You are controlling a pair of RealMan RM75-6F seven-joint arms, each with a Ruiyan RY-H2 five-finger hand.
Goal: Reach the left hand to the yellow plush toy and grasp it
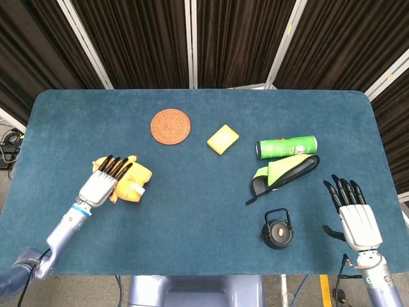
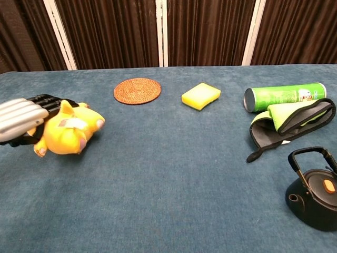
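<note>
One soft, light yellow plush toy (image 1: 131,180) lay against the left hand (image 1: 104,181), whose fingers rested over it, apparently not clenched; squeezing its plump body looked best.

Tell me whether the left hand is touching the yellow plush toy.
Touching. In the head view the left hand lies on the yellow plush toy, its fingers draped over the top with no gap; the chest view agrees.

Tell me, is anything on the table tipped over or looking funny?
The green can lies on its side beside the green-and-black strap. The yellow plush toy is flopped over, with the left hand laid on it. Nothing looks spilled or broken.
</note>
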